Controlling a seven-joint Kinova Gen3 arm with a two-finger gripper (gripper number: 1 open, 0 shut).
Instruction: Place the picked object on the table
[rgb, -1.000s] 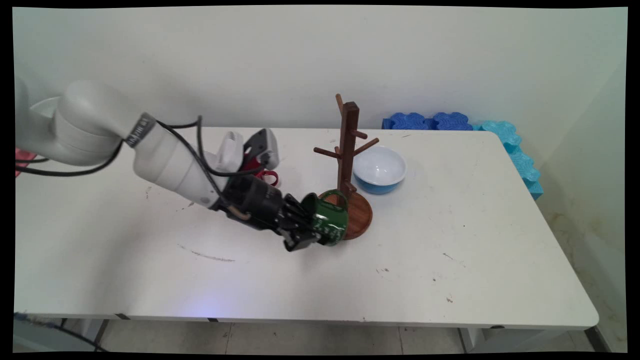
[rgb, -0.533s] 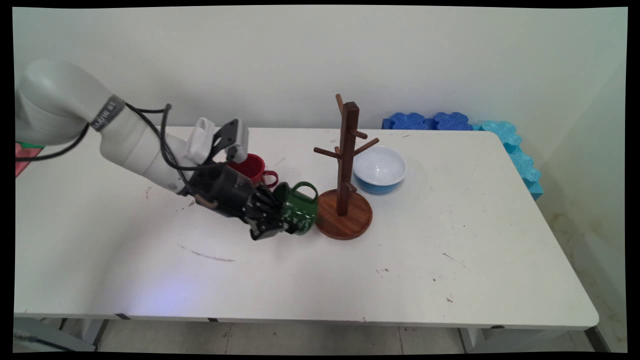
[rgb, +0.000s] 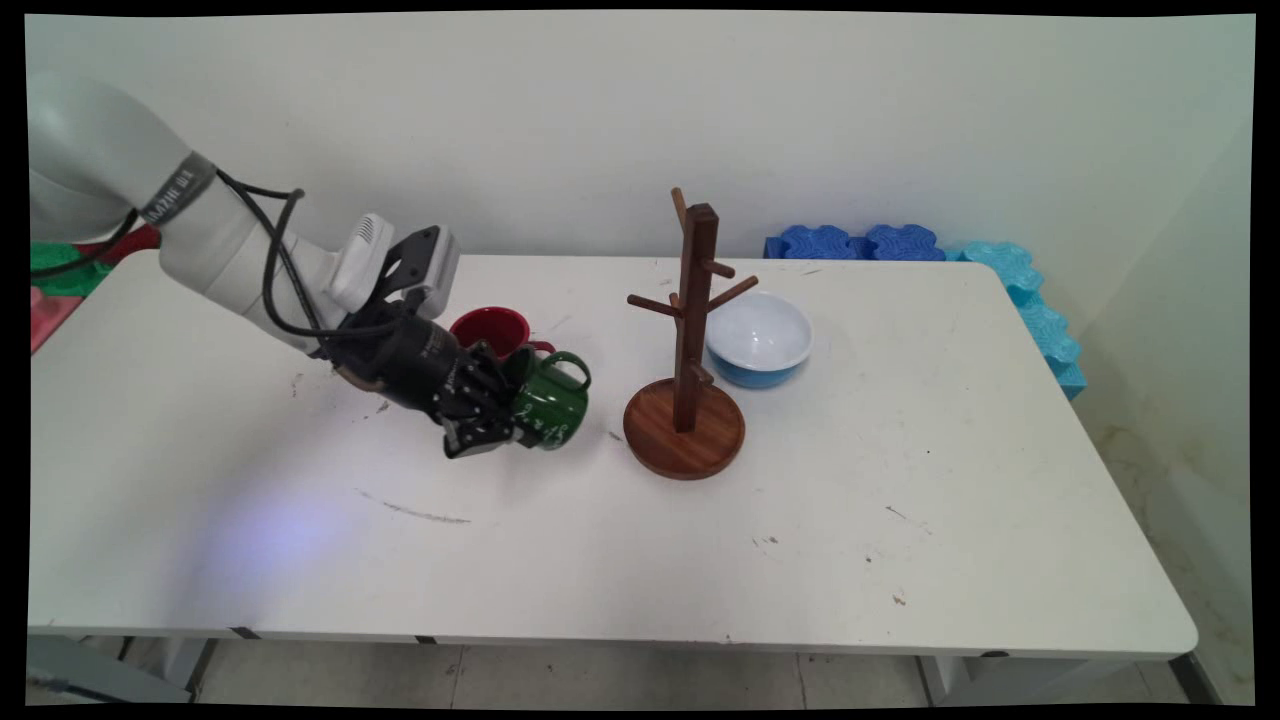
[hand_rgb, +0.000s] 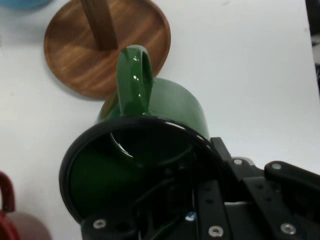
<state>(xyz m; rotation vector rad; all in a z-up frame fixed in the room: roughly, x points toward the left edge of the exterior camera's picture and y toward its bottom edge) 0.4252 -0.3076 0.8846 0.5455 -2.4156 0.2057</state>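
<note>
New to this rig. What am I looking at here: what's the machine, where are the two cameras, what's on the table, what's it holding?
The machine is a white robot arm with a black two-finger gripper at its end, reaching in from the left.

The wide picture comes from a fixed camera above the table's near side, looking across the white table at the wall. The close-up comes from a camera on the hand, looking along the gripper.

The gripper is shut on the rim of a green mug, tilted on its side; the close-up looks into its mouth.

On the table: a red mug just behind the green one, a wooden mug tree with empty pegs, and a blue bowl beyond it. Blue foam pieces sit by the wall.
</note>
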